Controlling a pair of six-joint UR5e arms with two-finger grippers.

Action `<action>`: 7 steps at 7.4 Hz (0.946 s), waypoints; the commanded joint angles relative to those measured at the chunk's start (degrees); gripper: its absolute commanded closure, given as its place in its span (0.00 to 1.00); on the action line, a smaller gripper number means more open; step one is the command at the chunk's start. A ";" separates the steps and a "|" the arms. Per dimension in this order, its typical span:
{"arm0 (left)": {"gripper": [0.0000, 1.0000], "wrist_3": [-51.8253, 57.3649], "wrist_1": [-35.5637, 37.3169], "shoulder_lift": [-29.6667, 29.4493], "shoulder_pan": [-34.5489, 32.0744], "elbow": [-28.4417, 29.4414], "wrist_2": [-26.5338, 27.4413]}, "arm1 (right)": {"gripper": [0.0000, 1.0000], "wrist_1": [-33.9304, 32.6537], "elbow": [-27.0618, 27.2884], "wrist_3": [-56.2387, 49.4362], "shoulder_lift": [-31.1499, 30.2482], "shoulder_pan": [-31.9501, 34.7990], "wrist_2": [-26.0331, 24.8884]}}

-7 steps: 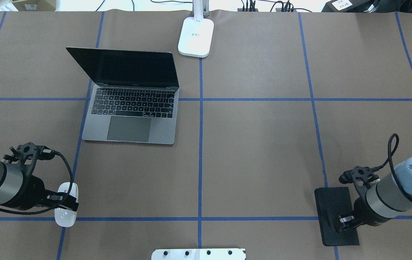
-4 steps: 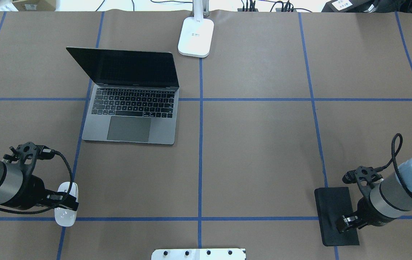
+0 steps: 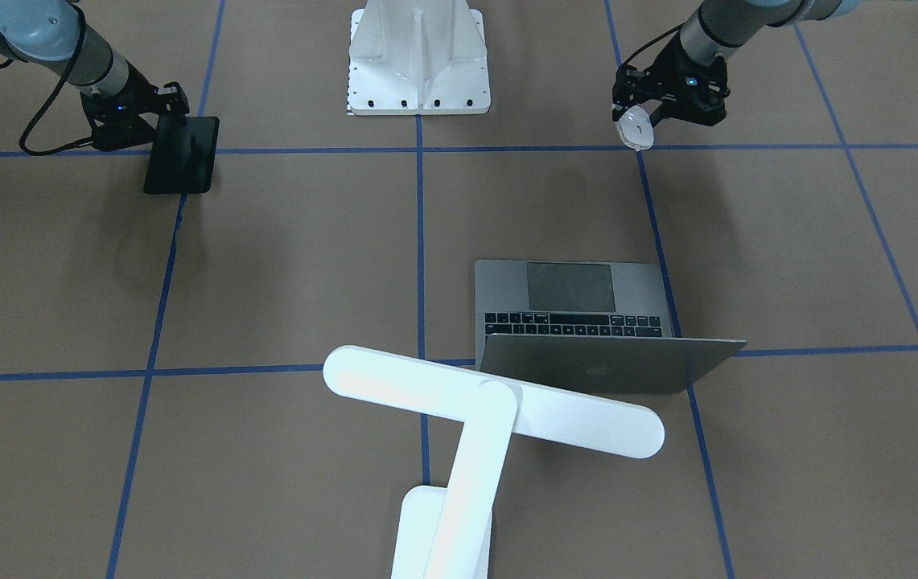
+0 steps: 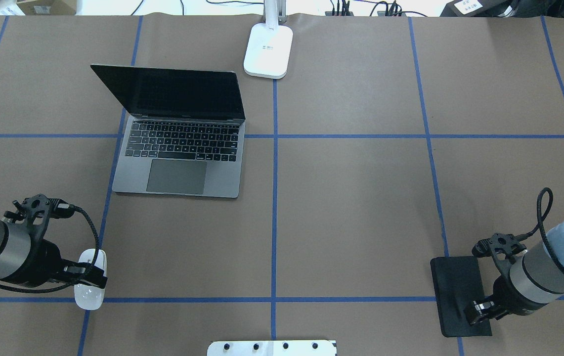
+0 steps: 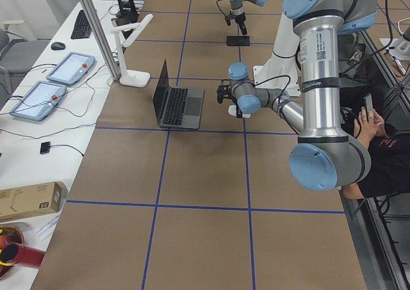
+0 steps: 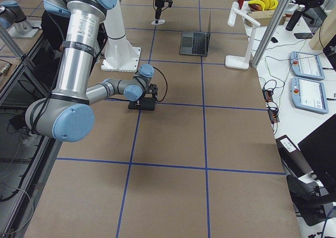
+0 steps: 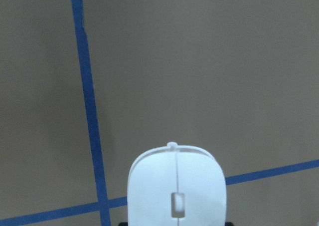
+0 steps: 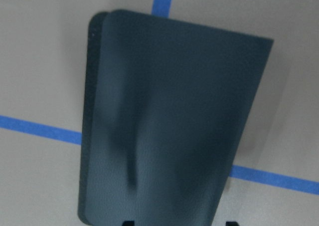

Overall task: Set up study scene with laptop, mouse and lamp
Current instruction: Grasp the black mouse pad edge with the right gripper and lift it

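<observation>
Two tools, both half hidden. So, left tool [image 4: 91,278] clamped across mouse [image 4: 88,298]; wrist view shows just mouse top, fingers cropped at bottom edge. Mouse is held clear of worktop [image 4: 351,212]. Then right tool [image 4: 477,312] sits over near end of black mat [image 4: 452,284]; gripping or not, can't tell, wrist view blurry, finger tips barely in frame. Open laptop [image 4: 183,148] ahead and right of left tool, well apart. With lamp [image 3: 491,406], overhead shows mostly base; front view shows bar head, base cropped.
</observation>
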 commanded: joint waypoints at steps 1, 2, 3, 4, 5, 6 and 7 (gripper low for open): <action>0.54 0.00 0.00 0.01 0.00 -0.09 0.00 | 0.41 -0.26 -0.33 -0.75 -0.03 -0.55 0.03; 0.54 0.00 0.00 0.01 0.00 -0.09 0.00 | 0.50 -0.35 -0.42 -0.84 -0.03 -0.55 0.12; 0.54 0.00 0.00 0.01 0.00 0.00 0.00 | 0.60 -0.43 -0.86 -0.93 -0.03 -0.46 0.04; 0.54 0.00 0.00 0.01 0.00 0.00 0.00 | 0.69 -0.43 -0.95 -1.54 0.06 -0.38 0.12; 0.54 0.00 0.00 0.01 0.00 0.00 0.00 | 0.73 -0.43 -0.86 -1.55 0.06 0.15 0.12; 0.54 0.00 0.00 0.01 0.00 0.00 0.00 | 0.77 -0.43 -0.78 -1.63 -0.03 0.59 0.12; 0.54 0.00 0.00 0.01 -0.09 0.00 0.00 | 0.79 -0.43 -0.51 -1.72 0.06 0.94 0.12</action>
